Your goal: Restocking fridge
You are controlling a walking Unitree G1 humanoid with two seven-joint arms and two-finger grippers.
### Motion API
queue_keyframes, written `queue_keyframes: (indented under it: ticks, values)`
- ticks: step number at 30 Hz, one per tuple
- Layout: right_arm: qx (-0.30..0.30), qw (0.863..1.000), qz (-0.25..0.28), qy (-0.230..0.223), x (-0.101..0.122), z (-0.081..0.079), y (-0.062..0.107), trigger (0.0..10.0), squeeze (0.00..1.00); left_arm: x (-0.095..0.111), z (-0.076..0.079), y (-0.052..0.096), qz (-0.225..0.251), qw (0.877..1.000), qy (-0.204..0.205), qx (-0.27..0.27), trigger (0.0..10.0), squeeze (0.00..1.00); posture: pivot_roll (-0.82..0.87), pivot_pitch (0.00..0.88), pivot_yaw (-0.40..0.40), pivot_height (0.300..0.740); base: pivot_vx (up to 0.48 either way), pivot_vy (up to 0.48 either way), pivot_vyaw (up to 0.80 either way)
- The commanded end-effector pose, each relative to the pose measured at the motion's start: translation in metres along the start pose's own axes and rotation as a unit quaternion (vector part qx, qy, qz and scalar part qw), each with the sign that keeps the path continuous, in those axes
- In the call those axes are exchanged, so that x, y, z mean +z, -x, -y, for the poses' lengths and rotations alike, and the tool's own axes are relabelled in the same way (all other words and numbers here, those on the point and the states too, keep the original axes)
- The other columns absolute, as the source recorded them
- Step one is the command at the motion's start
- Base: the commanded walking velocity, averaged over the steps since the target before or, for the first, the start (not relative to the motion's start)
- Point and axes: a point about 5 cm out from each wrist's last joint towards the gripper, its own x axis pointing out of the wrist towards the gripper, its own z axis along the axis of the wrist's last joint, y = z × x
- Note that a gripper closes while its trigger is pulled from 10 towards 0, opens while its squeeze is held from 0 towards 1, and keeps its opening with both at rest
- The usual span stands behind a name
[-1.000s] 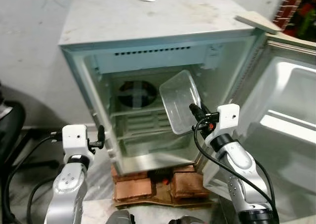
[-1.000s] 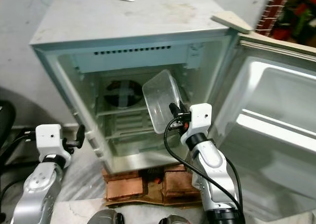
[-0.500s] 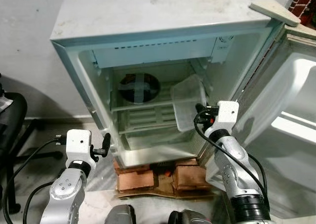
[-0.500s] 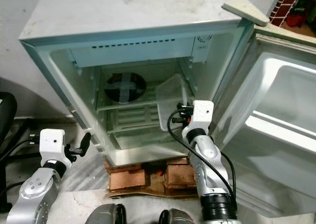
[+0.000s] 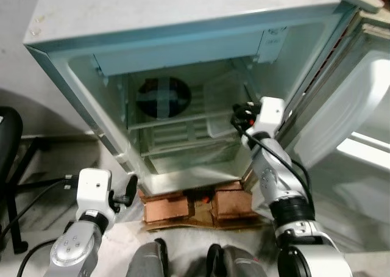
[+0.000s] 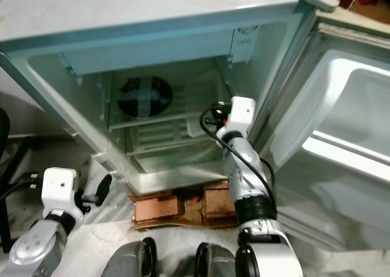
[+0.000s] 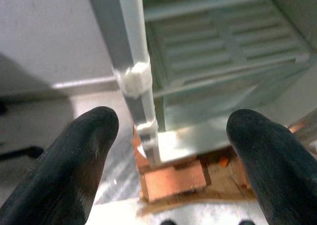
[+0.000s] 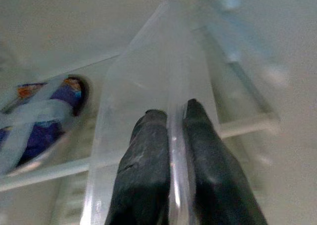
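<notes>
Left eye view: left pincer [image 5: 130,190] is hanging low outside the fridge [image 5: 183,21], near its front left corner, fingers [image 7: 74,165] spread apart with nothing between them. In the left wrist view it is facing the fridge's front edge and the bricks [image 5: 167,207] under the cabinet. Inside, a round dark bowl with taped-down packets is sitting on a shelf [image 5: 164,119]. To the right, the clear plastic container [image 5: 220,109] is tilting on its side at shelf level in the right half of the compartment; it is see-through, rectangular, thin-walled and rounded at the corners. Right pincer [image 5: 237,115] is reaching in, clamped on the container's rim [image 8: 173,150]. The fridge door [image 5: 359,124] is standing open on the far right.
</notes>
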Motion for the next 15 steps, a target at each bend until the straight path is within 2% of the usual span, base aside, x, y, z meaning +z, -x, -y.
queue_keyframes:
  ticks: [1, 7, 11, 15]
  values:
    - [-0.001, 0.999, -0.031, -0.023, -0.012, -0.003, -0.006, 10.0, 0.0, 0.0, 0.0, 0.007, -0.008, 1.0, -0.002, 0.003, 10.0, 0.0, 0.24, 0.284, -0.003, 0.74, 0.0, 0.0, 0.0]
    - [-0.012, 0.998, -0.038, -0.04, -0.006, -0.003, -0.019, 10.0, 0.0, 0.005, 0.001, 0.021, -0.012, 1.0, 0.002, 0.013, 10.0, 0.0, 0.28, 0.323, -0.016, 0.74, 0.0, 0.0, 0.0]
    - [-0.037, 0.997, -0.047, -0.049, 0.0, 0.005, -0.026, 10.0, 0.0, 0.005, 0.005, 0.036, -0.025, 1.0, 0.005, 0.012, 10.0, 0.0, 0.31, 0.372, -0.022, 0.74, 0.0, 0.0, 0.0]
    - [-0.056, 0.996, -0.056, -0.048, 0.0, 0.01, -0.027, 10.0, 0.0, 0.005, 0.006, 0.042, -0.033, 0.999, 0.007, 0.012, 10.0, 0.0, 0.32, 0.39, -0.025, 0.74, 0.0, 0.0, 0.0]
